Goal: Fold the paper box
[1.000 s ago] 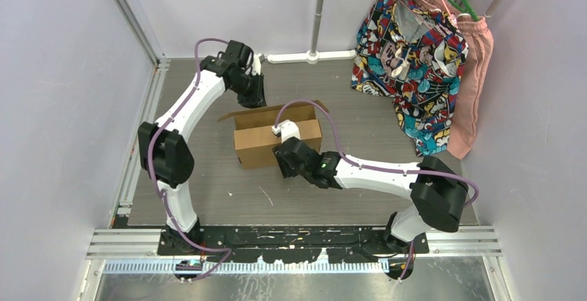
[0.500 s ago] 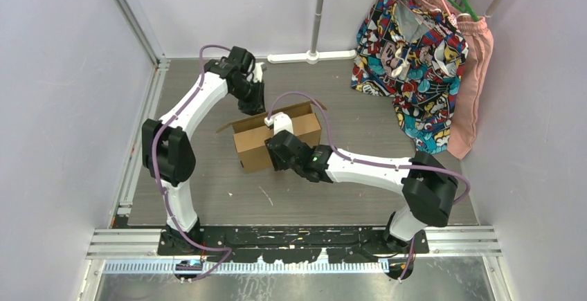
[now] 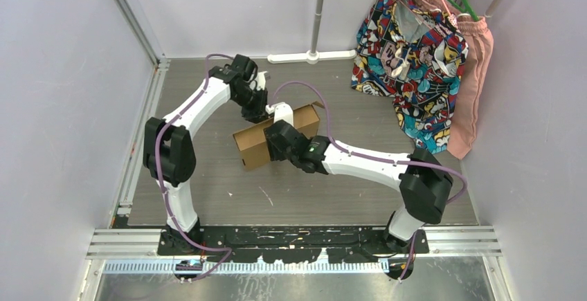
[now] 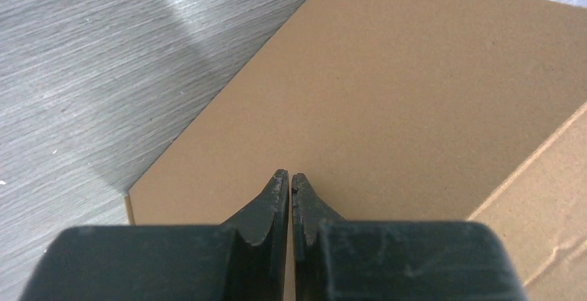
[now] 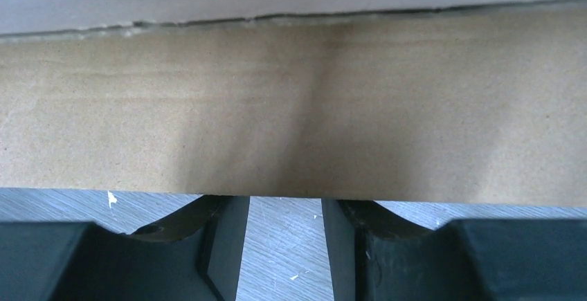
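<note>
Left wrist view: the left gripper point(image 4: 291, 176), pinched shut, likely presses a paper box point(image 4: 387, 93) flap down. The right gripper point(image 5: 284, 201), half-open and empty, seems to brace its wall.

The paper box point(image 3: 253, 147) is looking like plain matt brown cardboard, a bit fibrous up close with a ragged cut edge along its top fold. The table point(image 3: 311, 190) under it is showing a grey, brushed, streaky grain with small white scuffs. The left gripper point(image 4: 290, 176) and right gripper point(image 5: 284, 207) at the box are looking like dull black plastic, the arm shells point(image 3: 367, 165) are shining as smooth white plastic, and to the right of the box the printed cloth point(image 3: 408, 52) is hanging soft and matt.
</note>
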### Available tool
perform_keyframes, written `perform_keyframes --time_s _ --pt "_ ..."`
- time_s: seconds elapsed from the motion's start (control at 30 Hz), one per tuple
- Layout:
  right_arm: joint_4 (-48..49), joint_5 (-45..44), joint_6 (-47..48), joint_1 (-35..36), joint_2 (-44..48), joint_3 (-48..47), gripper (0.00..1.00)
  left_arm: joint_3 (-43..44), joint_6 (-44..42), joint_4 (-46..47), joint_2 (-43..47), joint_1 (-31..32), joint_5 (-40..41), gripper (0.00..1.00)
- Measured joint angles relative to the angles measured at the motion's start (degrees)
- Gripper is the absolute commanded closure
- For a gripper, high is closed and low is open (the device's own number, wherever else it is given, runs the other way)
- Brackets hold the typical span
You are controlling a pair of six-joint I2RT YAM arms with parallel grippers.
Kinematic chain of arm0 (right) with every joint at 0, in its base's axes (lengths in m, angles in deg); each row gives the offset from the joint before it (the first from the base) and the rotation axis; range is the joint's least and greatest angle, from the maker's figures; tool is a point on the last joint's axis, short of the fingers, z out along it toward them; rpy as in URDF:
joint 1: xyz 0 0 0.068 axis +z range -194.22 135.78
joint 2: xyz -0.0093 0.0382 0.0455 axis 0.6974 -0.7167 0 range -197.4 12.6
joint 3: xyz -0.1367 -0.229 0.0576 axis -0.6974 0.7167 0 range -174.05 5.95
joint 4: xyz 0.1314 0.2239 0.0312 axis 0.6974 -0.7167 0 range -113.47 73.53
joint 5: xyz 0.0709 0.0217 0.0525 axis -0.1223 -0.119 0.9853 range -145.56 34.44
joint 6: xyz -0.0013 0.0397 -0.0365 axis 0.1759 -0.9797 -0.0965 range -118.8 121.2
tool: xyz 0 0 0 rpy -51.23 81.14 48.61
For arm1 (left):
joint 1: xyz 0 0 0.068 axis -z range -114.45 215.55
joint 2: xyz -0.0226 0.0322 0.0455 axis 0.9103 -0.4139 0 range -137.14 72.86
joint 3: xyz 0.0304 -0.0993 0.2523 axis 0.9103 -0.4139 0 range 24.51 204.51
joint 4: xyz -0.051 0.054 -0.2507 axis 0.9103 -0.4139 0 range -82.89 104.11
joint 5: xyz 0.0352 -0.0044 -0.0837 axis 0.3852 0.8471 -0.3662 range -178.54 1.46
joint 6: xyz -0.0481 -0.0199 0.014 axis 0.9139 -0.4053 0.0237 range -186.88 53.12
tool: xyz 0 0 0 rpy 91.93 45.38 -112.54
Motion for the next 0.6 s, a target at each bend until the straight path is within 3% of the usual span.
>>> perform_keyframes --time_s 0.13,0.37,0.6 --pt "-2.1 0.0 -0.9 -0.2 -1.7 -2.5 0.52 -1.0 0.2 2.0 0.0 -0.1 -1.5 0.98" --pt "-5.6 0.0 -2.7 -0.4 -4.0 -6.1 0.52 -0.9 0.0 4.0 -0.6 -0.4 -4.0 0.98" --pt "-8.5 0.0 -4.5 -1.5 -4.1 -8.0 0.50 6.3 -0.6 3.1 -8.6 -0.3 -11.3 0.99"
